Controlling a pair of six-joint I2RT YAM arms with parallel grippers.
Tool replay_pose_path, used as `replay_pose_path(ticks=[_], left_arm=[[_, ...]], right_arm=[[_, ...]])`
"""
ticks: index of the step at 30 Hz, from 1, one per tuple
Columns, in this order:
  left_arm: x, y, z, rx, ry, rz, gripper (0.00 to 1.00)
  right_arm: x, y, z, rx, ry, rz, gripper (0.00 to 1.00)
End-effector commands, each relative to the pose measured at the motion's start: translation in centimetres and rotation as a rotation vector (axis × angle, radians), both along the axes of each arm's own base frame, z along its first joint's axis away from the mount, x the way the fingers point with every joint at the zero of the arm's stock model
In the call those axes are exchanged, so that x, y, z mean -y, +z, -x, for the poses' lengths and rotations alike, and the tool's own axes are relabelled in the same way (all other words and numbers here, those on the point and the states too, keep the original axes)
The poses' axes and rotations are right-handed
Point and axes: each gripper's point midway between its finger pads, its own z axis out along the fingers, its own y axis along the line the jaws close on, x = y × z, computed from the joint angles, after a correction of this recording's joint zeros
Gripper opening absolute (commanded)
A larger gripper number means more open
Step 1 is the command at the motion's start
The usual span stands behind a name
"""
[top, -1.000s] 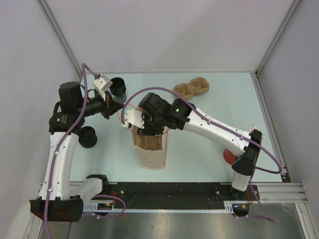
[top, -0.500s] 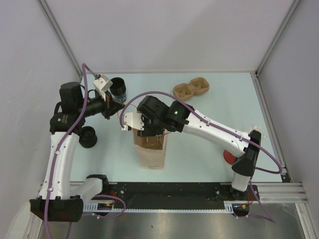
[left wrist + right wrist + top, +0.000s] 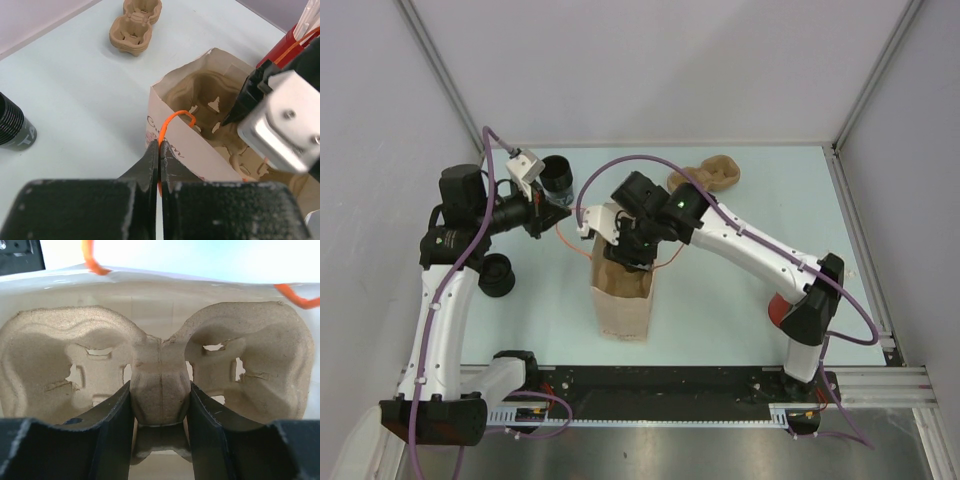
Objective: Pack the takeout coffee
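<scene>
Cup carrier (image 3: 159, 390) sits inside the bag (image 3: 623, 312)

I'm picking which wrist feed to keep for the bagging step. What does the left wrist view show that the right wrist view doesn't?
Only the left wrist view: the left gripper shut on the orange handle of the paper bag, plus a spare carrier and a black cup outside the bag. Only the right wrist view: the right gripper clamped on the cup carrier's centre ridge, both wells facing the camera. Both: the bag with that carrier inside.
</scene>
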Motion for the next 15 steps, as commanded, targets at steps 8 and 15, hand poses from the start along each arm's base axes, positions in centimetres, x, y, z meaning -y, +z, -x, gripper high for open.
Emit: replay_pose_path(ticks=[8,15], left_arm=[[0.0,0.4,0.2,0.016,0.01,0.01,0.0],[0.0,0.3,0.3,0.021,0.01,0.005,0.0]], right_arm=[[-0.8,-0.6,-0.7,-0.11,-0.07,0.015,0.44],[-0.4,-1.3,-0.3,-0.142,-0.068,0.048,0.45]])
